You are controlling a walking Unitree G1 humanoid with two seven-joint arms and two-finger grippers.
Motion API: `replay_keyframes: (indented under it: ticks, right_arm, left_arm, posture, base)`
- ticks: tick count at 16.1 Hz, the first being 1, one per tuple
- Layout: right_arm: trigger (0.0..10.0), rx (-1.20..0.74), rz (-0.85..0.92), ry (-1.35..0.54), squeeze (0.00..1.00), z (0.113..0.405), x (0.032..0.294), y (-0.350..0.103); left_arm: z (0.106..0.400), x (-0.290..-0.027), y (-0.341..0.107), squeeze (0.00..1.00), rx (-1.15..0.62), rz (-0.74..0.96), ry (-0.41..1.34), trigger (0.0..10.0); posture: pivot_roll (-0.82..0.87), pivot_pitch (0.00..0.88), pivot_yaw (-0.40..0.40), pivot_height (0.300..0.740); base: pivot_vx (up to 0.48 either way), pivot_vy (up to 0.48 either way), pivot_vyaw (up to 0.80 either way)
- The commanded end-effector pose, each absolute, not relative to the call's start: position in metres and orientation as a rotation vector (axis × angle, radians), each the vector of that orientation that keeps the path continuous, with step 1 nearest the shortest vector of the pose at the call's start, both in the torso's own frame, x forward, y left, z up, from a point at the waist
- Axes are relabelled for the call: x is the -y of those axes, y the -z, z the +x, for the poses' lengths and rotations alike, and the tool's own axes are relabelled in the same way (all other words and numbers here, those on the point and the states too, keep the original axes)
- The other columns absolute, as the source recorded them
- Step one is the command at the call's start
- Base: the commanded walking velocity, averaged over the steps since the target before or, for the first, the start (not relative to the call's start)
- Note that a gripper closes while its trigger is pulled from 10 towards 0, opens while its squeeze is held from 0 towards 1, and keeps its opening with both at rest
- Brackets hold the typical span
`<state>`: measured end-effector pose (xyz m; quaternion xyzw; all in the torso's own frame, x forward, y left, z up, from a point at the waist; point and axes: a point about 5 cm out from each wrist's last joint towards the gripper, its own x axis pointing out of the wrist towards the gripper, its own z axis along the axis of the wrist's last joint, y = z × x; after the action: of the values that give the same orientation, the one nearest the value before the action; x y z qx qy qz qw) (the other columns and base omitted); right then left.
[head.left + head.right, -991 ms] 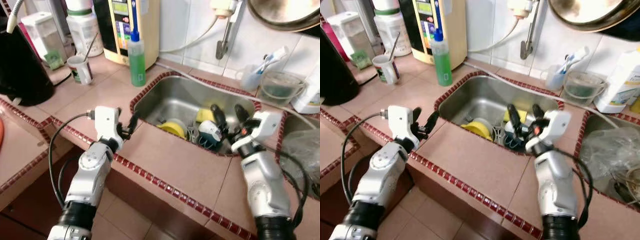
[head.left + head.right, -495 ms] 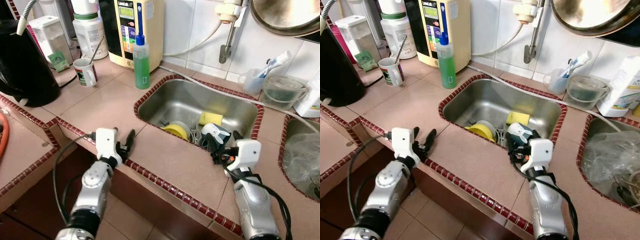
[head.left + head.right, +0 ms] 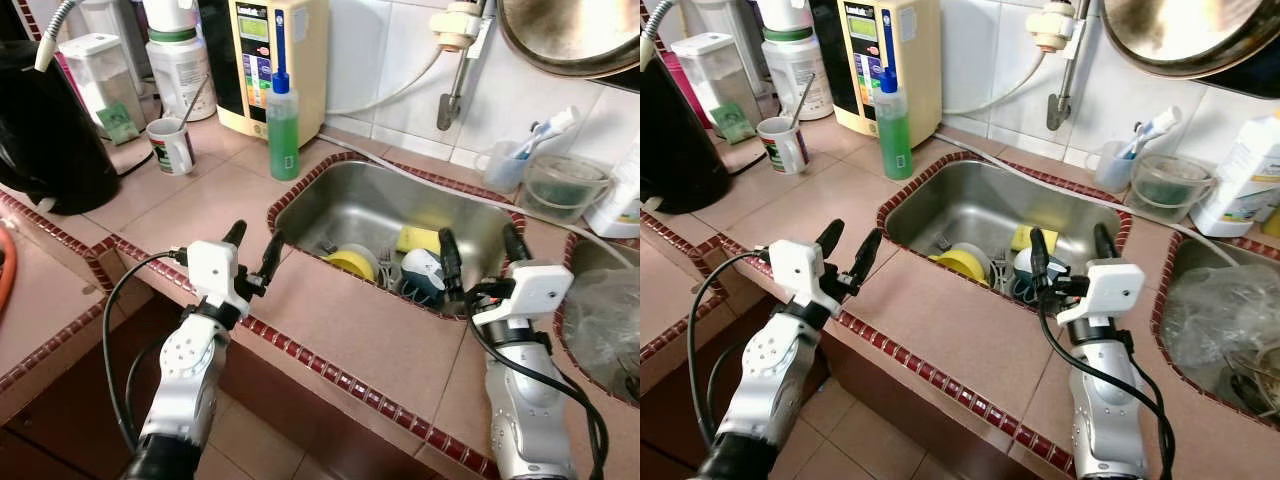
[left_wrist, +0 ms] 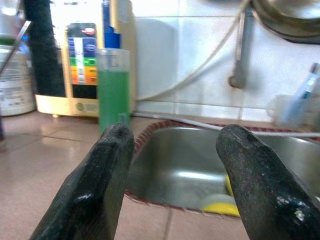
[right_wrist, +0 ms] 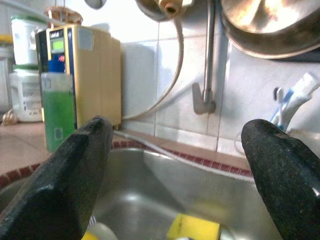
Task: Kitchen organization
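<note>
i see a black kettle [image 3: 45, 130] at the far left of the pink tiled counter [image 3: 200, 205], and just right of it a clear lidded container [image 3: 88, 70] with a small green packet [image 3: 118, 122] leaning at its foot. next along the back stand a white jar with a green band [image 3: 180, 55] and a mug [image 3: 172, 146] with a spoon handle sticking out. right of those, a cream wall appliance with a coloured panel [image 3: 265, 60] sits against the tiles, and a green soap bottle with a blue cap [image 3: 283, 128] stands in front of it, near the sink's far left corner.

my left gripper [image 3: 253, 250] hovers above the counter at the near left edge of the sink, fingers spread apart and holding nothing; in its wrist view the green bottle and the basin show between them.

the steel sink [image 3: 380, 205], edged with red tile, holds what needs sorting: a yellow round dish [image 3: 350, 262] at its near side with some cutlery [image 3: 386, 266] just right of it, a yellow sponge [image 3: 418, 238] farther back, and a white and teal cup-like item [image 3: 423, 277] near the right front corner.

my right gripper [image 3: 478, 257] is over the sink's near right corner, fingers wide apart and empty, the left finger just beside that white and teal item; i cannot tell whether they touch.

farther right on the back ledge are a small cup with a toothbrush [image 3: 510, 155], a clear plastic tub [image 3: 565, 185] and a white bottle [image 3: 1246, 165]. a crumpled clear plastic bag [image 3: 1225, 300] lies in the next basin at the far right. above, a tap pipe [image 3: 456, 70] runs down the wall and a metal pan [image 3: 575, 35] hangs overhead.
</note>
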<state>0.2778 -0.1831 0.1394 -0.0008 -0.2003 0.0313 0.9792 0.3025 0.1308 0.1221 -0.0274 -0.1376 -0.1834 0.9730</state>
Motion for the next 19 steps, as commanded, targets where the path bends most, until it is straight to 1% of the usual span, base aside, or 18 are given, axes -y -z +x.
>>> replay_keyframes:
  ticks: [1,3,7,10,19]
  right_arm:
    - [10.0,0.397,0.004,-0.06,0.0,0.276,0.182,-0.14]
    - [10.0,0.382,0.008,-0.064,0.0,0.272,0.177,-0.141]
    - [10.0,0.352,0.006,-0.063,0.0,0.271,0.174,-0.138]
    - [10.0,0.333,-0.003,-0.073,0.0,0.27,0.171,-0.137]
    - [10.0,0.315,-0.018,-0.086,0.0,0.269,0.169,-0.136]
  left_arm:
    - [0.301,-0.132,-0.12,0.0,0.259,-0.053,0.387,10.0]
    - [0.298,-0.134,-0.117,0.0,0.221,-0.022,0.367,10.0]
    - [0.299,-0.132,-0.124,0.0,0.234,0.016,0.372,10.0]
    - [0.299,-0.131,-0.127,0.0,0.232,0.01,0.377,10.0]
    - [0.299,-0.127,-0.128,0.0,0.226,0.011,0.394,10.0]
  posture:
    - [-0.14,0.0,0.01,0.74]
    - [-0.14,0.0,0.012,0.74]
    - [-0.13,0.0,0.011,0.74]
    - [-0.13,0.0,0.007,0.74]
    - [-0.13,0.0,0.003,0.74]
  base:
    - [0.0,0.0,0.0]
    - [0.0,0.0,0.0]
    - [0.0,0.0,0.0]
    - [0.0,0.0,0.0]
    - [0.0,0.262,0.0]
